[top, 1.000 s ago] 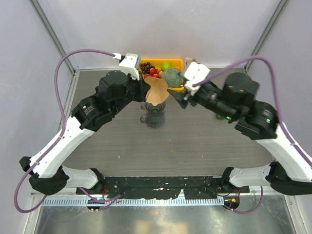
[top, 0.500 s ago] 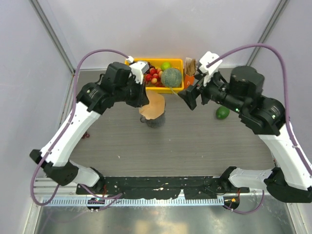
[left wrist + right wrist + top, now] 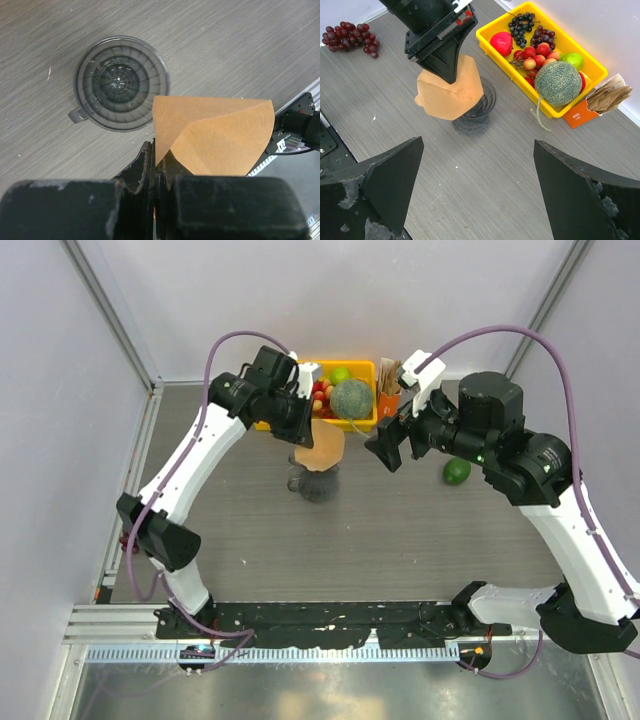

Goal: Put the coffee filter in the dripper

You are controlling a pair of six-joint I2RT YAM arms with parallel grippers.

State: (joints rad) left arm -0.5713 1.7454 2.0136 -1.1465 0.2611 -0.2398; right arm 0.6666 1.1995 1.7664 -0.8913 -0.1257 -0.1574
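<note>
So the left gripper (image 3: pixel 160 161) is pinching the filter (image 3: pixel 215 137) by one edge and holding it in the air, just off to one side of the dripper (image 3: pixel 120 82), which is standing empty. The right gripper (image 3: pixel 477 170) is hanging spread apart nearby. Centring, lowering and letting go are waiting to be done.

You are looking at a matt tan paper coffee filter (image 3: pixel 220 135), a glossy, ribbed clear-plastic dripper (image 3: pixel 121 82), a grey wood-grain table (image 3: pixel 520 175) and a shiny yellow plastic tray (image 3: pixel 506 67).
</note>
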